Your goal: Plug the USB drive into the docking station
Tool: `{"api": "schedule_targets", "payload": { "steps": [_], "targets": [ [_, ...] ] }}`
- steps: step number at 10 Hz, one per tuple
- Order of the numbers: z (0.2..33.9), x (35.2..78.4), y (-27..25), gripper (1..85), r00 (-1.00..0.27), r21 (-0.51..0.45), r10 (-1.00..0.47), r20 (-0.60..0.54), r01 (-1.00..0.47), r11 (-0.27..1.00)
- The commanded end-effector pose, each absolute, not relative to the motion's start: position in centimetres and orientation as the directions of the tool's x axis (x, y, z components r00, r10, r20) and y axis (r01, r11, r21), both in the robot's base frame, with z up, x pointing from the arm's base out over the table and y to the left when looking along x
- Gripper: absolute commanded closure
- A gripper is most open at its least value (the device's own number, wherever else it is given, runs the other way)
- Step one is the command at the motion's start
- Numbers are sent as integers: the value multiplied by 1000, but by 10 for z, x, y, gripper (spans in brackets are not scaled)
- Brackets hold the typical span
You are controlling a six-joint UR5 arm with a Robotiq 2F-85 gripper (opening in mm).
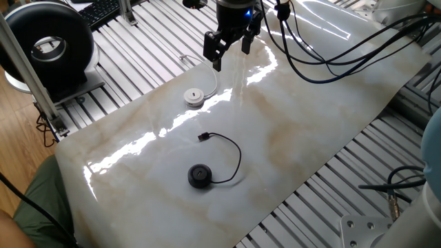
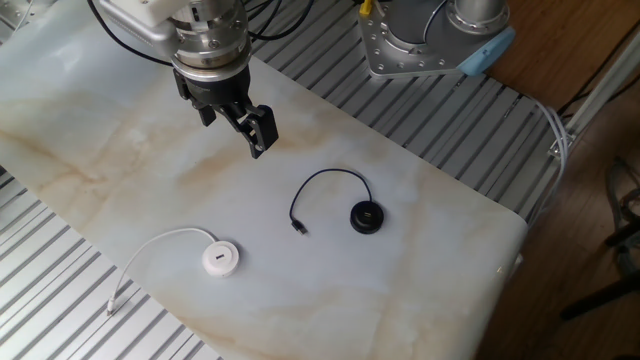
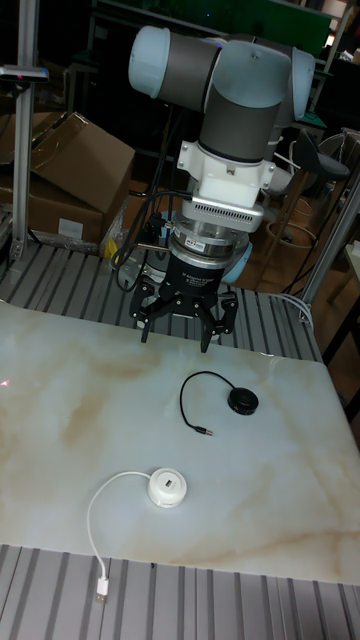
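Note:
The USB drive [image 1: 204,138] [image 2: 299,228] [image 3: 203,403] is a small black plug lying on the marble top, its thin black cable curling to a flat round black puck [image 1: 200,176] [image 2: 365,217] [image 3: 241,402]. The docking station [image 1: 194,96] [image 2: 219,258] [image 3: 168,488] is a white disc with a thin white cord, resting flat some way from the plug. My gripper [image 1: 231,55] [image 2: 255,131] [image 3: 175,335] hangs open above the table, well clear of both, with nothing between its fingers.
A marble-patterned sheet [image 1: 289,131] covers a slatted metal table [image 1: 138,48]. A black round fan-like unit [image 1: 48,45] stands at one corner. Black cables [image 1: 331,48] trail from the arm. The arm's base [image 2: 430,40] sits at the table edge.

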State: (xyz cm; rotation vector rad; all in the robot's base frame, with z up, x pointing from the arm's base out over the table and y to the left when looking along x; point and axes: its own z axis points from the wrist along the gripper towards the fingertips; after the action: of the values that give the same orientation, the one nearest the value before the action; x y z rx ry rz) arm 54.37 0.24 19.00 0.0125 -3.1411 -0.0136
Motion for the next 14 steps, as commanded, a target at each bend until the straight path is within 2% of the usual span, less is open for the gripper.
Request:
{"api": "schedule_targets", "payload": {
  "steps": [1, 2, 9, 14],
  "targets": [
    [190, 544, 5, 17, -1000, 9, -8, 0, -8, 1000],
    [193, 532, 41, 843, -998, 149, -45, 39, -39, 988],
    [189, 529, 40, 843, -999, 138, -29, 41, -23, 990],
    [175, 534, 62, 843, -1000, 201, 7, -26, 2, 980]
  ]
}}
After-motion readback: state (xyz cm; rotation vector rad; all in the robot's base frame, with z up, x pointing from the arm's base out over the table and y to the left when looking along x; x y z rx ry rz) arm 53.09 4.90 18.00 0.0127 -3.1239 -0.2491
